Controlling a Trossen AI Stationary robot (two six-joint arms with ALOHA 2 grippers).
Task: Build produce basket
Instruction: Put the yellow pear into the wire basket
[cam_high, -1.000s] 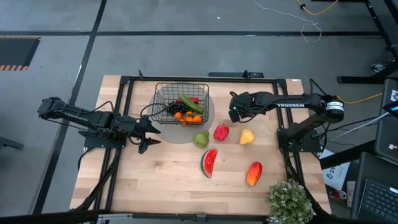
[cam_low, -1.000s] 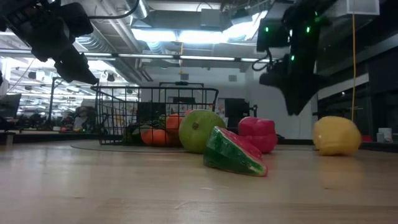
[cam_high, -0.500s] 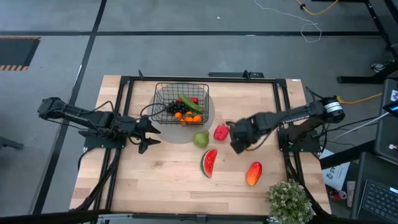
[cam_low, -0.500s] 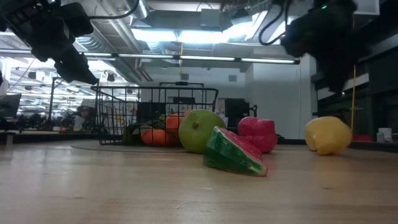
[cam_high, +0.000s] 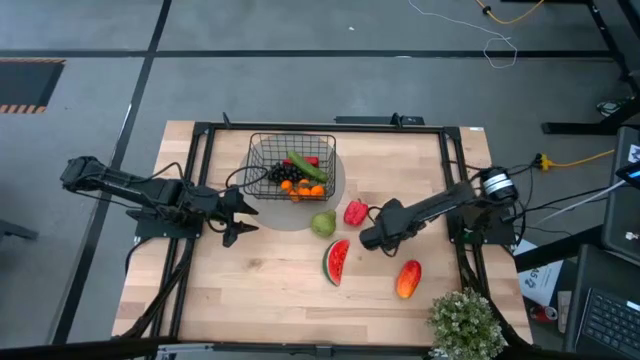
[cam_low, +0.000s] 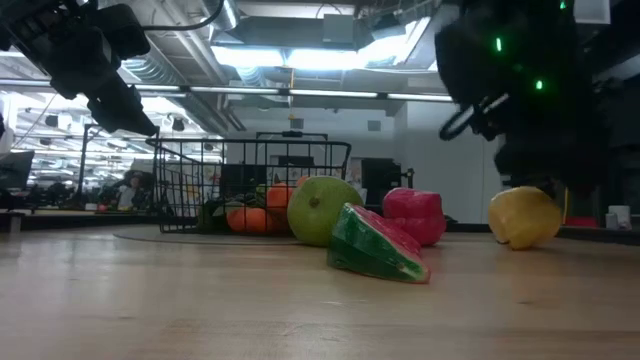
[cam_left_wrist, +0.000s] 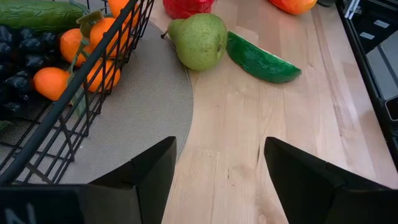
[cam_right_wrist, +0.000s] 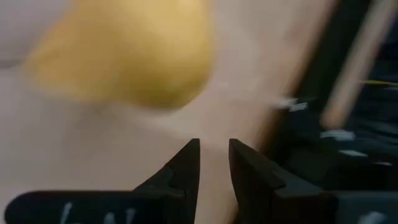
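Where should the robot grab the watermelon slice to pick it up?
Probably from straight above, pinching the watermelon slice across its two flat faces, near the middle. It lies free on the table, with the pear and the red fruit a little way off. The slice's thin sides fit a small pincer better than its long curved rind.

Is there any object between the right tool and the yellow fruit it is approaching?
Nothing visible does. In the right wrist view, the yellow fruit lies just ahead of the right tool, whose fingers stand nearly closed, with only bare table between them. The red fruit lies off to one side.
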